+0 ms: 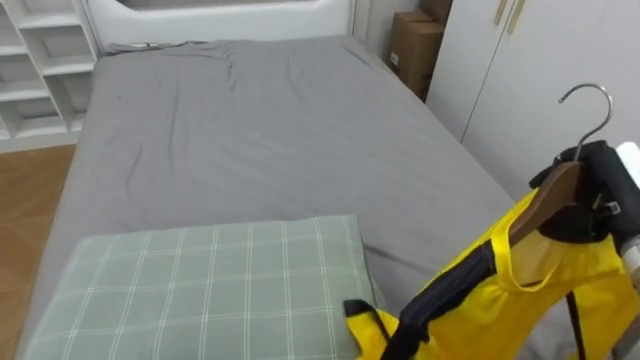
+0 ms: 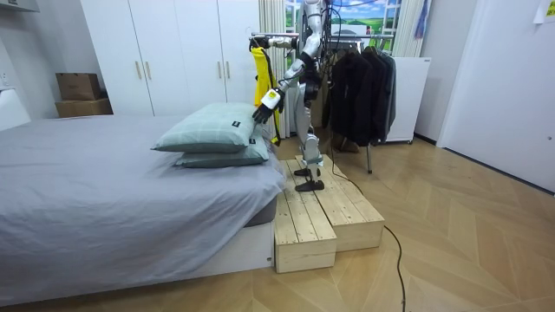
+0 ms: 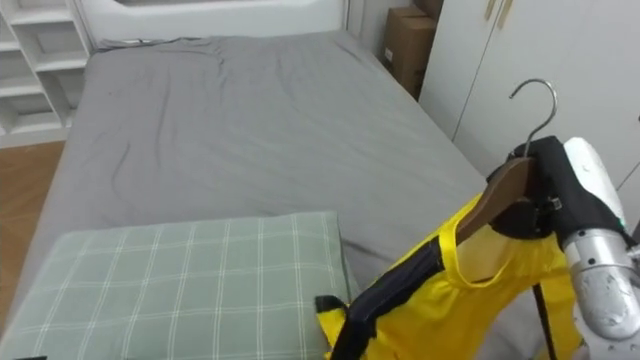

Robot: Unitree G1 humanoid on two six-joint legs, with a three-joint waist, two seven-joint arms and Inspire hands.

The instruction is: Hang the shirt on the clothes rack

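Right hand (image 3: 553, 192) gripping a wooden hanger (image 3: 503, 190) with a yellow garment (image 3: 455, 300) on it.
Robot is standing on a wooden platform (image 2: 325, 217) beside the bed (image 3: 250, 130). At the right, the hand is clenching the hanger's neck, and the garment is draping down-left toward the near checked pillow (image 3: 180, 285).

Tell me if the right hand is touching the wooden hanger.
Touching. The right eye view shows the right hand closed round the neck of the wooden hanger, with no gap between them.
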